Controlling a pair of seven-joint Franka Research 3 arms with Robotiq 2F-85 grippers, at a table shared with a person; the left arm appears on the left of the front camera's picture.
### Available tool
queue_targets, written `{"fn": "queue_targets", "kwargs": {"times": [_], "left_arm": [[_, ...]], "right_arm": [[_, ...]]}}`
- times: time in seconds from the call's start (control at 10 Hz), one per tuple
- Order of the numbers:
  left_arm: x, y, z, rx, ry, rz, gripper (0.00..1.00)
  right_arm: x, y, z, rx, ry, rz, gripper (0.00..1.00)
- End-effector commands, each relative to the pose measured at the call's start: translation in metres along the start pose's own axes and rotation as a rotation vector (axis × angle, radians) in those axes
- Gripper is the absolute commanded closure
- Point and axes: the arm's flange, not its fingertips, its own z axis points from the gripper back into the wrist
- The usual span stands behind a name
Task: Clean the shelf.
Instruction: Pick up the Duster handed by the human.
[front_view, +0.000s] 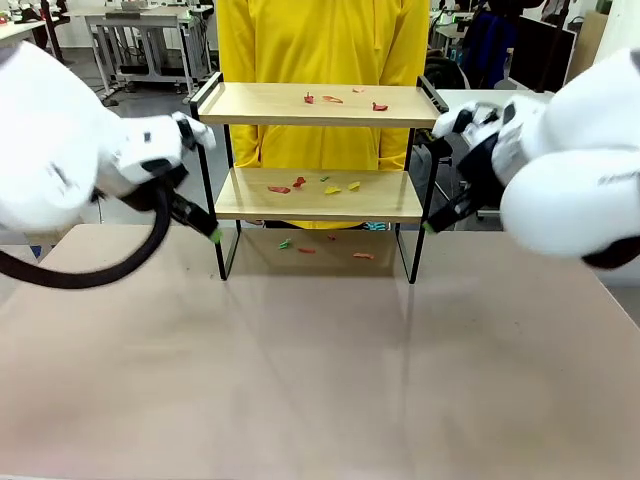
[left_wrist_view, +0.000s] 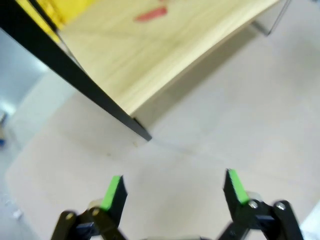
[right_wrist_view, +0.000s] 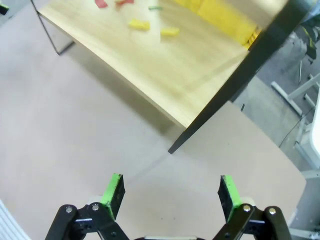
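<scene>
The tan table (front_view: 300, 370) lies bare nearest the camera. Farther in, the left gripper (front_view: 214, 234) hangs low just outside the shelf's left legs. Its green-padded fingers (left_wrist_view: 114, 192) are spread wide with nothing between them (the wrist view shows them apart from the black frame). The right gripper (front_view: 428, 227) sits the same way beside the right legs, its fingers (right_wrist_view: 113, 194) likewise parted and empty. Between the two, the shelf (front_view: 250, 203) stands upright on the middle of the table, toward its far side. Small red, yellow and green scraps (front_view: 330, 187) lie scattered on both of its wood boards (and a few on the tabletop beneath it). Just behind the shelf stands a person (front_view: 320, 40) in a yellow top.
</scene>
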Motion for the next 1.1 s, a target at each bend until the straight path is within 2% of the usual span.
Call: {"fn": "queue_targets", "kwargs": {"times": [0.0, 0.2, 0.3, 0.4, 0.5, 0.6, 1.0], "left_arm": [[-0.008, 0.05, 0.025, -0.159, 0.0, -0.124, 0.0], [-0.026, 0.094, 0.037, -0.375, -0.097, -0.372, 0.0], [-0.035, 0.113, 0.036, -0.409, -0.187, -0.453, 0.0], [-0.041, 0.124, 0.032, -0.401, -0.245, -0.491, 0.0], [-0.043, 0.128, 0.025, -0.407, -0.299, -0.436, 0.0], [-0.047, 0.104, 0.05, -0.345, -0.18, -0.423, 0.0], [-0.047, 0.104, 0.05, -0.345, -0.18, -0.423, 0.0]], "right_arm": [[-0.011, -0.04, 0.032, 0.158, -0.029, 0.095, 0.0], [-0.022, -0.095, 0.044, 0.301, -0.07, 0.246, 0.0], [-0.028, -0.119, 0.042, 0.362, -0.085, 0.292, 0.0], [-0.034, -0.137, 0.037, 0.392, -0.105, 0.322, 0.0], [-0.04, -0.145, 0.032, 0.391, -0.128, 0.282, 0.0], [-0.042, -0.113, 0.054, 0.332, -0.101, 0.284, 0.0], [-0.042, -0.113, 0.054, 0.332, -0.101, 0.284, 0.0]]}}
